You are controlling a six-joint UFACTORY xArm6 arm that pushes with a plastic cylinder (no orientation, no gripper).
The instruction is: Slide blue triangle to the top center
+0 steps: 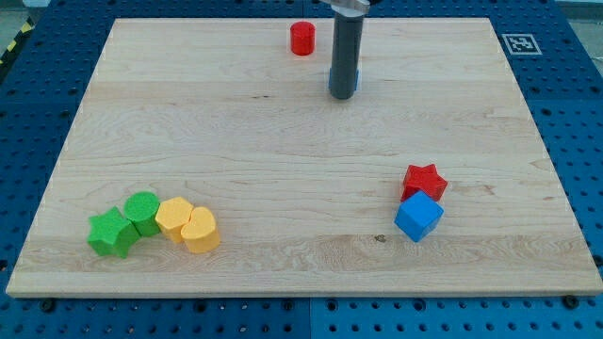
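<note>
The blue triangle [331,81] sits near the view's top centre and is mostly hidden behind my rod; only thin blue slivers show at the rod's sides. My tip [344,97] rests on the board directly at the block's near side, touching or almost touching it. A red cylinder [302,39] stands just up and left of the rod.
A red star [424,181] and a blue cube [418,217] touch at the lower right. At the lower left, a green star [112,233], a green cylinder [143,211], a yellow block [174,217] and a yellow heart [200,230] cluster together. The wooden board [283,141] lies on a blue perforated table.
</note>
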